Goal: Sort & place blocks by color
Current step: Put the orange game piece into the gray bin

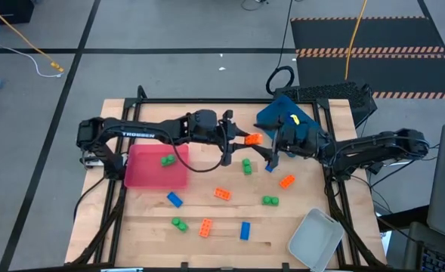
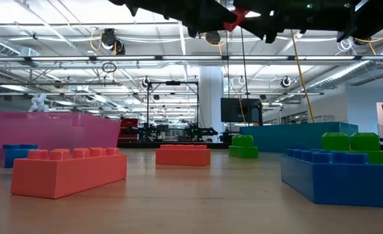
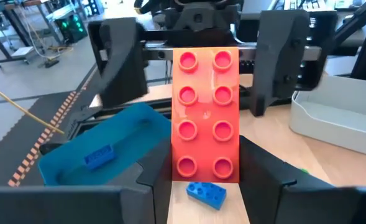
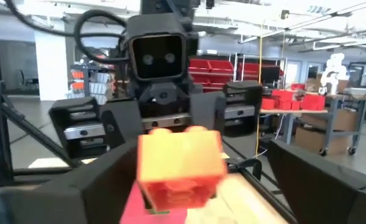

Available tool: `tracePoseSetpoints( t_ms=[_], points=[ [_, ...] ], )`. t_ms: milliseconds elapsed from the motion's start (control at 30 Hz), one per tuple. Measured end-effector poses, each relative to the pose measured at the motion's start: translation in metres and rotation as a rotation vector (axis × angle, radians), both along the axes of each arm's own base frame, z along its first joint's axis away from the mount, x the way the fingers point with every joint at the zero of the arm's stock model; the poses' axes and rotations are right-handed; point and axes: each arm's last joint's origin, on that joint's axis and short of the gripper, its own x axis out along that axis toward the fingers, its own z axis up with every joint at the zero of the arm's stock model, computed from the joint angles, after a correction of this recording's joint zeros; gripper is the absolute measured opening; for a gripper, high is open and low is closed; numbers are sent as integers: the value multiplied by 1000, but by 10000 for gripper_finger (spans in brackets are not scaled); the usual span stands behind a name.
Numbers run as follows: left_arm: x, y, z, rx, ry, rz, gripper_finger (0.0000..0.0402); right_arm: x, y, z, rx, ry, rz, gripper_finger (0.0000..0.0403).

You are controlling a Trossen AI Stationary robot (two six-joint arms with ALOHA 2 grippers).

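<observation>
1. At 9 o'clock on the table lies the red tray (image 1: 156, 172) with one green block (image 1: 166, 160) already in it. The left arm reaches across it toward the middle of the table.
2. The left gripper (image 1: 241, 139) hangs in the air near the table's centre, toward 12 o'clock. Its fingers pinch the orange block (image 1: 253, 139) by the long sides; in the left wrist view the studded face of this orange block (image 3: 205, 115) stands upright between the fingers.
3. Directly facing it, at about 2 o'clock, is the right gripper (image 1: 273, 155). Its fingers are spread on both sides of the same block, not yet pressed on it as far as I can judge. This looks like a handover from arm to arm.
4. To do it well, I think the right fingers should close fully on the free end of the block before the left fingers let go. The left should then open wide and draw straight back, so it does not pull the block out.
5. Behind the right gripper, at 1 o'clock, is the blue tray (image 1: 279, 112); a small blue block (image 1: 270, 168) lies just below the grippers.
6. At 5 o'clock sits the grey tray (image 1: 315, 238). Other green, orange and blue blocks lie spread over the near half, not yet sorted.
</observation>
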Motion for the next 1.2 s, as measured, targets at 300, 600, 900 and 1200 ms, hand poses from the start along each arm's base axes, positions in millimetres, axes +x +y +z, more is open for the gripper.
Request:
tracePoseSetpoints(
  t_ms=[300, 600, 900, 1200],
  points=[
    [-3, 2, -10, 0, 103, 41, 252, 2, 2, -8, -36, 94, -49, 128],
    [-6, 6, -16, 67, 181, 169, 305, 2, 8, -27, -18, 288, 22, 128],
    [-10, 6, -18, 104, 232, 165, 307, -6, 14, -31, 2, 383, 45, 128],
    [-37, 7, -4, 162, 351, 290, 308, -30, 34, -29, 124, 485, 163, 128]
  ],
)
